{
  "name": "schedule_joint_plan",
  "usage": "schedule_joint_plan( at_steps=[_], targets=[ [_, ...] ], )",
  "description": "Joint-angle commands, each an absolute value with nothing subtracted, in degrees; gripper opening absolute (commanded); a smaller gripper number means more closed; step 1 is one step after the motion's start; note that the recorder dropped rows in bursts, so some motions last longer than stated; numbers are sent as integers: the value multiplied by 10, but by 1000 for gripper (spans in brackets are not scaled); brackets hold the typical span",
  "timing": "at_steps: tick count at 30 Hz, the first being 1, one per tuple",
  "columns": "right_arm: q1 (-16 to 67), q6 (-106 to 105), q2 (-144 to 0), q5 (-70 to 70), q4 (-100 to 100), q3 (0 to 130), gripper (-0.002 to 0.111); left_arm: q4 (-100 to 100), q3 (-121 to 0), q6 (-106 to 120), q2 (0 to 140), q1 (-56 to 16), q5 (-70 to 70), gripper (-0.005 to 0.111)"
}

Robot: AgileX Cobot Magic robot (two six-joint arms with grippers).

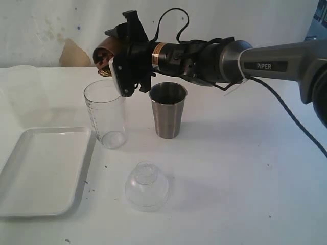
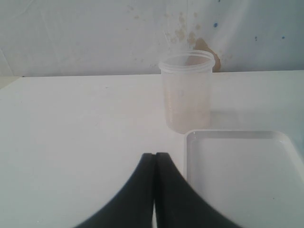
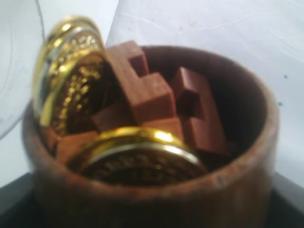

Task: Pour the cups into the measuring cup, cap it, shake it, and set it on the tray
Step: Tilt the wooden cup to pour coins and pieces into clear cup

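My right gripper (image 1: 113, 60) is shut on the wooden cup (image 1: 106, 50), held tipped on its side above the rim of the clear measuring cup (image 1: 105, 113). In the right wrist view the wooden cup (image 3: 228, 185) holds gold coins (image 3: 137, 152) and reddish wooden blocks (image 3: 152, 95) sliding toward its mouth. The steel tumbler (image 1: 167, 109) stands upright right of the measuring cup. The white tray (image 1: 43, 171) lies at the front left. My left gripper (image 2: 155, 156) is shut and empty, well above the table beside the tray (image 2: 242, 171).
A clear domed lid (image 1: 146, 185) rests on the table in front of the measuring cup. A frosted translucent cup (image 2: 186, 90) stands behind the tray near the back wall, also seen at the far left as the frosted cup (image 1: 23, 92).
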State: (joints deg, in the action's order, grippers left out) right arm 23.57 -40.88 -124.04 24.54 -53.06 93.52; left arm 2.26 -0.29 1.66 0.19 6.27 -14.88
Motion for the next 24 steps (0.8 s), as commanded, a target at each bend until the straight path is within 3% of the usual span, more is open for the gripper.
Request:
schedule_joint_plan(
  at_steps=[1,24],
  targets=[
    [241,-451,-1236,262,-528,939,0,26,0,16,0,62,-142,0],
    [257,-614,-1236,234,-528,939,0,26,0,16,0,62,-142,0]
  ],
)
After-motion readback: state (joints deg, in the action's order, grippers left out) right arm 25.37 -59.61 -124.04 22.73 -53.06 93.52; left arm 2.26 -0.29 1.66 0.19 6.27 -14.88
